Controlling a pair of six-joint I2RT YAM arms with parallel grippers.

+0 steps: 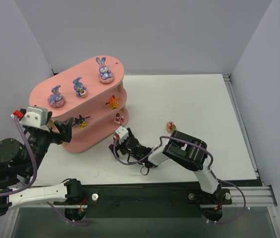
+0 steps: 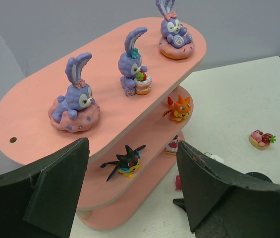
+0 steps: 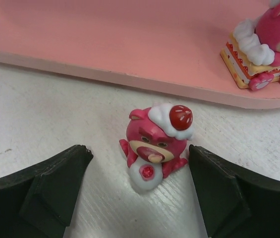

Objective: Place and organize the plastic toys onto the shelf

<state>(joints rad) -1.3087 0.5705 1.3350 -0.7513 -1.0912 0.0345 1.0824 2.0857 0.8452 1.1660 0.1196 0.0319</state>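
Pink bear (image 3: 157,148) stands upright, facing away from shelf (image 3: 105,49).

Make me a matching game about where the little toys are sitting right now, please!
Toys:
1. orange toy
2. blue bunnies
3. pink bear with a cherry hat
4. pink bear on a cake slice

Places:
A. bottom board of the shelf
B. table, between the right tool's open jaws
C. top board
D. middle board

Pairs: 1-D, 2-C, 3-B, 4-A
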